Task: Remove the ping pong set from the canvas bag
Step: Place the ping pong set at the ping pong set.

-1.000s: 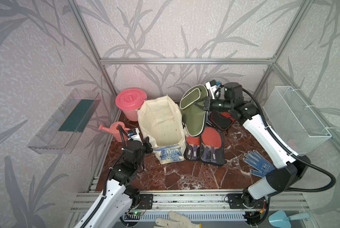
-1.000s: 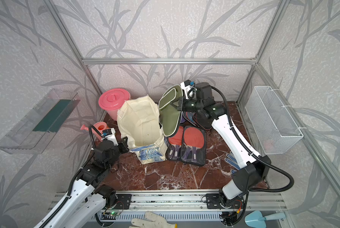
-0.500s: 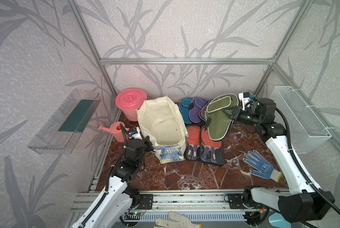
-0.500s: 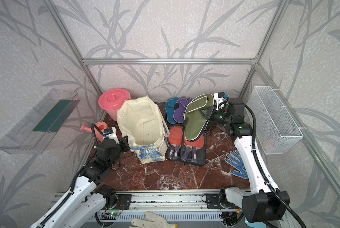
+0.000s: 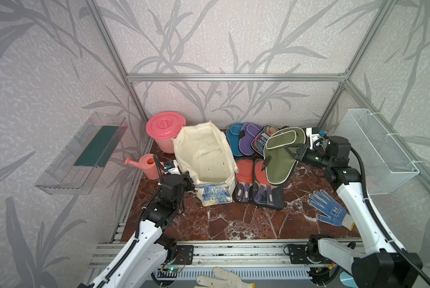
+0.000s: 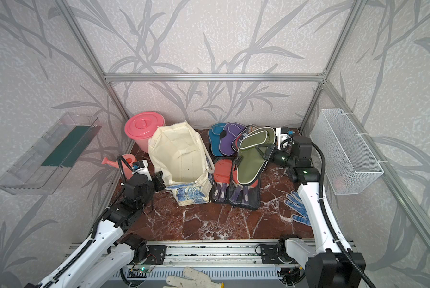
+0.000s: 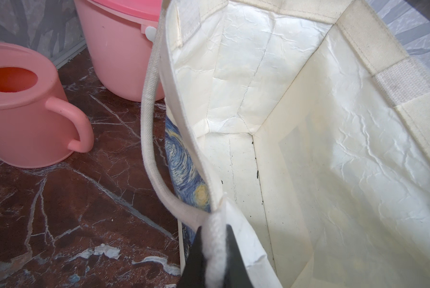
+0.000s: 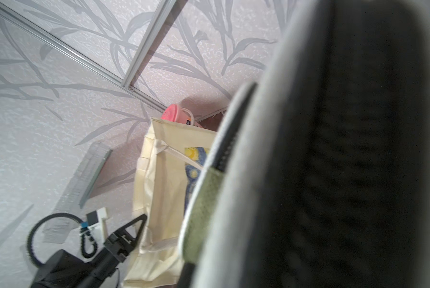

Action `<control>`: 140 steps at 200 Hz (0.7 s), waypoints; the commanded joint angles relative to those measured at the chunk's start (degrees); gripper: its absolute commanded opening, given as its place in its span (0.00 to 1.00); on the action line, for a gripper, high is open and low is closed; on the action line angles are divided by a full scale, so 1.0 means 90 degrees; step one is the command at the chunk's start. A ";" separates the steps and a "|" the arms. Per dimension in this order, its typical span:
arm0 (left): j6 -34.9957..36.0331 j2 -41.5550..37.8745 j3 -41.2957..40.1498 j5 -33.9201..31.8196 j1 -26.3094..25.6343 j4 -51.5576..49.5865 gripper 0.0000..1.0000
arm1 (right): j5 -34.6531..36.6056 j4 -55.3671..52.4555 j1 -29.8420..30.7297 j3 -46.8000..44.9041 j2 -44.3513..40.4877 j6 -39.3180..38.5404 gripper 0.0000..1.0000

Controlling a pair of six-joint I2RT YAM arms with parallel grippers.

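The cream canvas bag (image 5: 204, 159) (image 6: 181, 159) stands open at the back left. Its inside (image 7: 308, 174) looks bare in the left wrist view. My left gripper (image 5: 190, 178) (image 7: 215, 225) is shut on the bag's near rim, where the white rope handle (image 7: 149, 119) joins it. My right gripper (image 5: 297, 154) (image 6: 267, 152) is shut on the olive case (image 5: 280, 154) (image 8: 204, 212), held tilted over the clear cases with red paddles (image 5: 249, 177). The teal (image 5: 232, 136), purple (image 5: 249, 136) and black-red (image 5: 262, 141) cases lie behind them, right of the bag.
A pink lidded bucket (image 5: 165, 127) and a pink watering can (image 5: 146, 165) stand left of the bag. A blue glove (image 5: 328, 210) lies at the front right. A wire basket (image 5: 381, 149) hangs on the right wall and a clear shelf (image 5: 84, 152) on the left.
My right arm has carried the olive case from above the bag's right side over to the right and lower, over the clear cases. The left gripper has kept its hold on the bag.
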 commanded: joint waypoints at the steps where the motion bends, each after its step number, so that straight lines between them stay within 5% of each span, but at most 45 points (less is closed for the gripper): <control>1: -0.0030 0.0088 0.0036 -0.0067 -0.0028 -0.0065 0.00 | -0.0066 0.0417 -0.0219 -0.0879 -0.0513 0.0086 0.00; 140: -0.0046 0.0523 0.0020 0.0006 -0.0028 0.0170 0.00 | -0.0157 0.2117 -0.0375 -0.2369 0.0149 0.0128 0.00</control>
